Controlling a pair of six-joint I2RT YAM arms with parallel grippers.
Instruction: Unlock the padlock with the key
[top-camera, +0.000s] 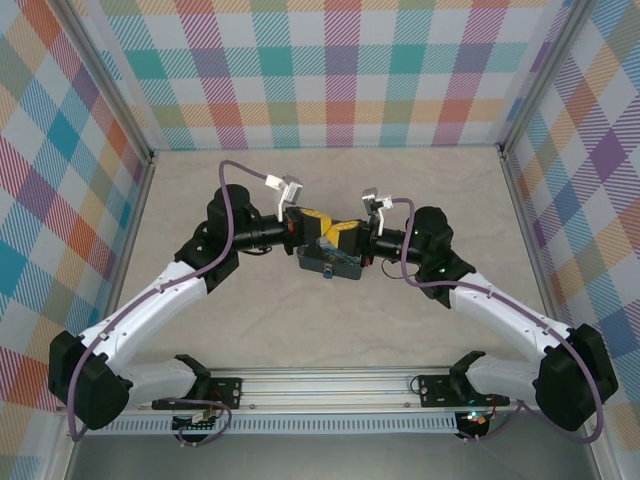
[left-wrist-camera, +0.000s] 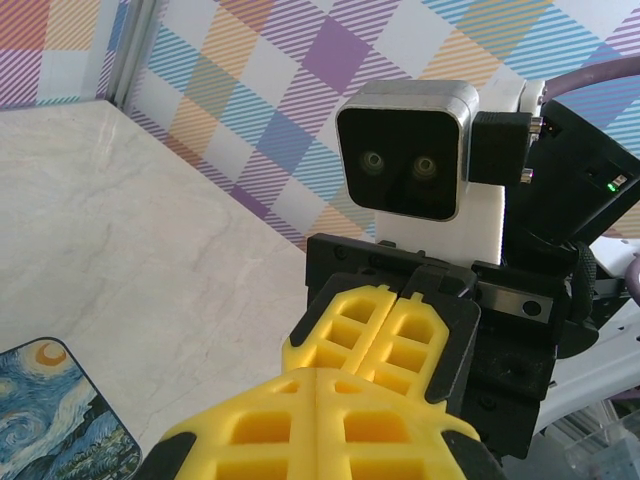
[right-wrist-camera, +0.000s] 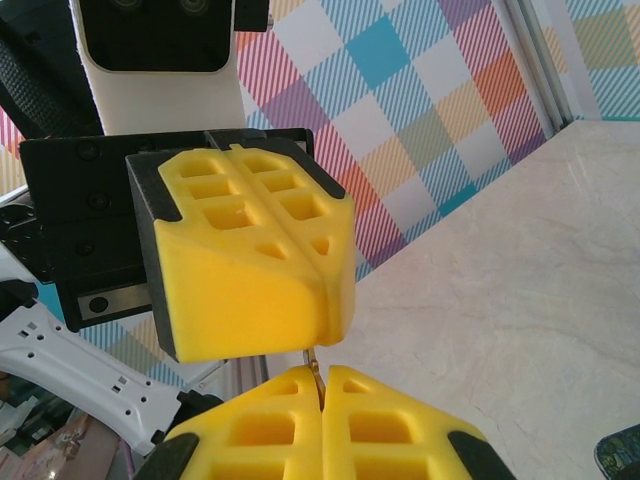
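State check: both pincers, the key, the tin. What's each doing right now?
left pincer: shut; whatever it may hold is hidden.
right pincer: shut on the key.
key: pinched between the right fingertips, thin end poking up toward the left pincer.
tin: lid closed, lying flat on the table.

Yellow right claw (right-wrist-camera: 322, 382), starry blue tin (left-wrist-camera: 50, 420)
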